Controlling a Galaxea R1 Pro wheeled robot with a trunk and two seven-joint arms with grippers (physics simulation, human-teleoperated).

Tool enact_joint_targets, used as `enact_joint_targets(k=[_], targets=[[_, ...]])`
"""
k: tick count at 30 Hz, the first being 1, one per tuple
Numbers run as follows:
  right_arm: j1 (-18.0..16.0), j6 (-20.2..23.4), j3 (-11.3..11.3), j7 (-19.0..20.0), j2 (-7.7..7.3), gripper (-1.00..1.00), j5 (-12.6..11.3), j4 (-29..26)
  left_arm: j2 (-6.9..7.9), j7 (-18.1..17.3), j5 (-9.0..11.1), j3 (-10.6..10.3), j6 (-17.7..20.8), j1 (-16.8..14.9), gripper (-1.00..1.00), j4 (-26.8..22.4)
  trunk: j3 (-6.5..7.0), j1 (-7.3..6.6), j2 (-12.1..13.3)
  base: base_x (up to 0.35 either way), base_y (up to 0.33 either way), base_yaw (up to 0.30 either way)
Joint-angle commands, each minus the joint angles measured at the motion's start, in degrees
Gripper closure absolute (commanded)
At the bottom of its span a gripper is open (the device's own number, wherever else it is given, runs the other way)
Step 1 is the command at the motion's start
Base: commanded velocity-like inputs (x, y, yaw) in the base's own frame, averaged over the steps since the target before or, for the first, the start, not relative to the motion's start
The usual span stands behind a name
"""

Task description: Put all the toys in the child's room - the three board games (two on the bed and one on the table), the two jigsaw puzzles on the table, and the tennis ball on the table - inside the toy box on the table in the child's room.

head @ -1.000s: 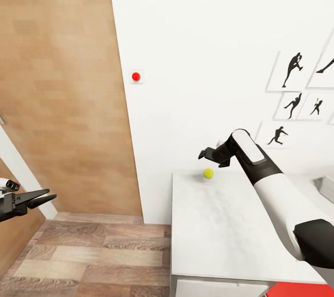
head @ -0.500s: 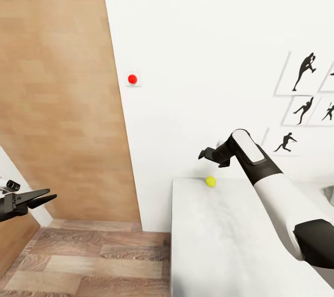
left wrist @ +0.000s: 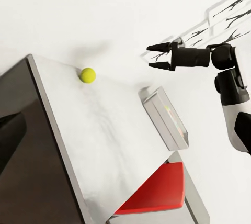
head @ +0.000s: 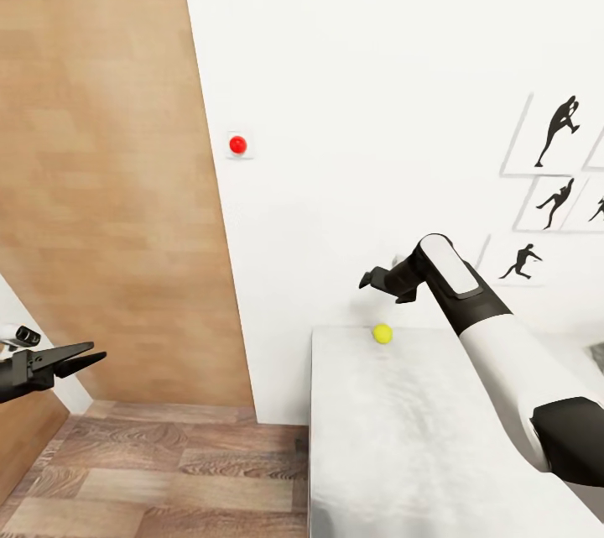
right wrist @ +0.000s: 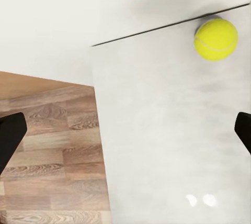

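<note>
White wall (head: 377, 60) rises behind the table (head: 403, 437), with a wooden door (head: 101, 143) to one side and black silhouette pictures (head: 558, 131) on the other. On the tabletop the tennis ball (head: 382, 334) sits near the far edge, close to the wall. My right gripper (head: 367, 279) hangs above it, just off to one side, fingers spread and empty. My left gripper (head: 80, 356) hovers over the plank floor (head: 168, 471), well apart from the table, its fingers spread wide. From my left wrist a grey tray (left wrist: 164, 116) shows farther along the tabletop.

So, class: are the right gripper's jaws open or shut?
Open. The right gripper shows two separated fingertips in the left wrist view, holding nothing; the tennis ball lies below it.
</note>
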Motion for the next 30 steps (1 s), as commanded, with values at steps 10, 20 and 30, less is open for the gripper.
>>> enact_joint_targets(k=[10, 20, 30], targets=[[0.49, -0.01, 0.31, -0.55, 0.01, -1.00, 0.29, 0.23, 0.03, -0.14, 0.60, -0.47, 0.61, -0.33, -1.00, -0.04, -0.14, 0.04, -0.14, 0.000, 0.000, 0.000], [0.62, -5.50, 0.38, 1.44, 0.46, -1.00, 12.81, 3.96, 0.03, -0.11, 0.60, -0.47, 0.61, -0.33, -1.00, -0.02, -0.14, 0.04, -0.14, 0.000, 0.000, 0.000], [0.63, -10.60, 0.41, 12.86, 0.48, -1.00, 22.99, 6.06, -1.36, -0.02, 0.60, -0.39, 0.80, -0.33, -1.00, 2.27, -0.14, 0.04, -0.14, 0.000, 0.000, 0.000]])
